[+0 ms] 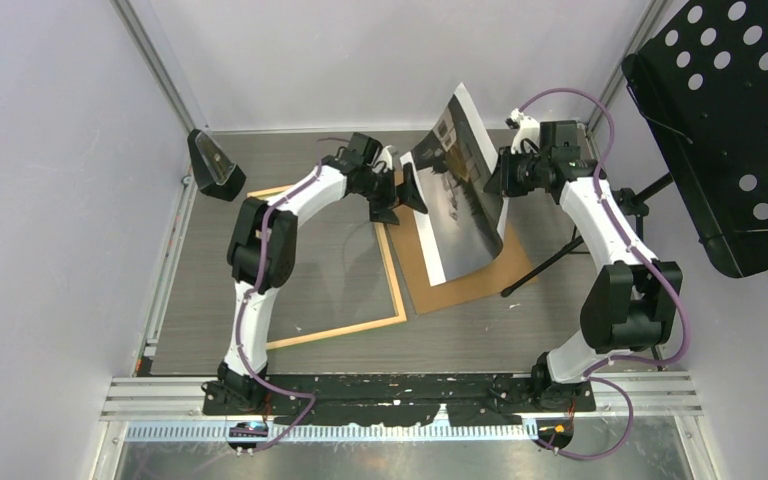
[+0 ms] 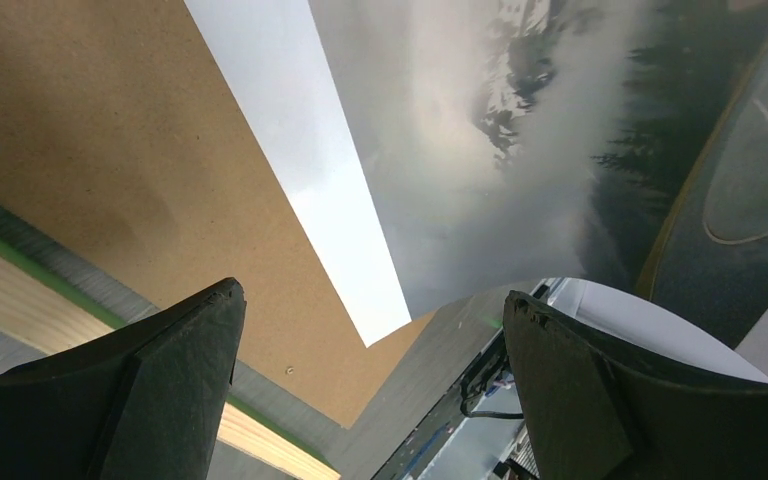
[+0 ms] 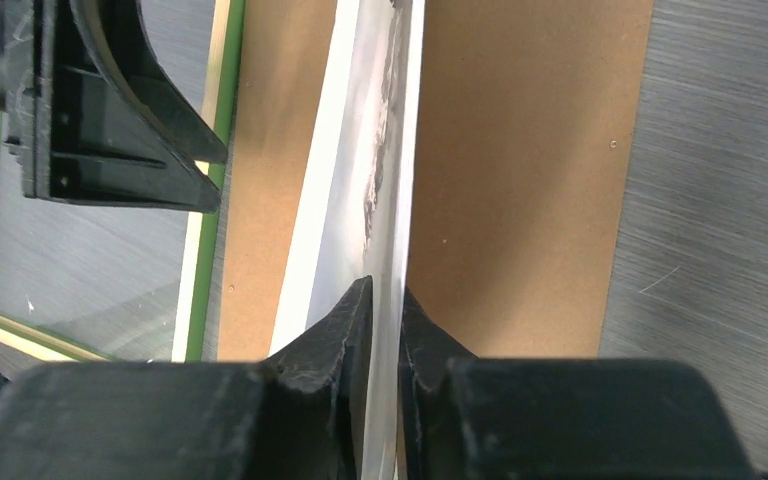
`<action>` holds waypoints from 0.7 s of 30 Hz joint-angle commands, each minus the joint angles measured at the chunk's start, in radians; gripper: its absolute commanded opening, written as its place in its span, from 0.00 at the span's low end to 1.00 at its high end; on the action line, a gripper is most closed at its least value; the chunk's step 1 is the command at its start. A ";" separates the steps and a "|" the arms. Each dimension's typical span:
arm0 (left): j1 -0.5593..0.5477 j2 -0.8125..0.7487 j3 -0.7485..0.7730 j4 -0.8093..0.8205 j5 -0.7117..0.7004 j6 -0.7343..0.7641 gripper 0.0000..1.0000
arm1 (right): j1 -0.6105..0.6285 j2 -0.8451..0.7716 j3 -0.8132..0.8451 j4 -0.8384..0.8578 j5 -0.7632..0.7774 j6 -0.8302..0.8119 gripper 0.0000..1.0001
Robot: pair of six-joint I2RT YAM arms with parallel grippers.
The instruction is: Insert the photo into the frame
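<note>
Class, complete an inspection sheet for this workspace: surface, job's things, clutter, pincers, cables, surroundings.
Surface: grey wood-grain table.
Job's things: photo raised on edge, curling; frame lying flat to its left.
Clutter: brown backing board flat beneath the photo.
Pincers: right pincer shut on the photo's edge; left pincer open beside the photo, holding nothing.
Cables: purple cables follow each arm.
Surroundings: pale walls; black perforated panel at right.

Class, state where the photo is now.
In the top view the photo is held up right of centre by the right gripper, over the brown backing board, beside the frame.
</note>
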 commanded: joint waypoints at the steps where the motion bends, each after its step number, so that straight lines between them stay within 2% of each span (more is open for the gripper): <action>1: 0.010 -0.065 0.018 0.003 0.001 0.020 0.99 | -0.001 -0.003 0.032 -0.002 -0.019 -0.011 0.21; 12: 0.010 -0.061 0.008 0.011 0.019 0.010 0.99 | -0.002 0.070 0.008 0.003 -0.039 -0.011 0.37; 14: 0.010 -0.062 0.007 0.013 0.020 0.009 0.99 | -0.002 0.077 0.009 0.007 -0.039 -0.010 0.33; 18: 0.010 -0.064 0.004 0.017 0.023 0.007 0.99 | -0.002 0.088 0.009 0.008 -0.042 -0.008 0.19; 21: 0.010 -0.063 0.005 0.018 0.026 0.004 0.99 | -0.002 0.089 0.006 0.007 -0.036 -0.008 0.13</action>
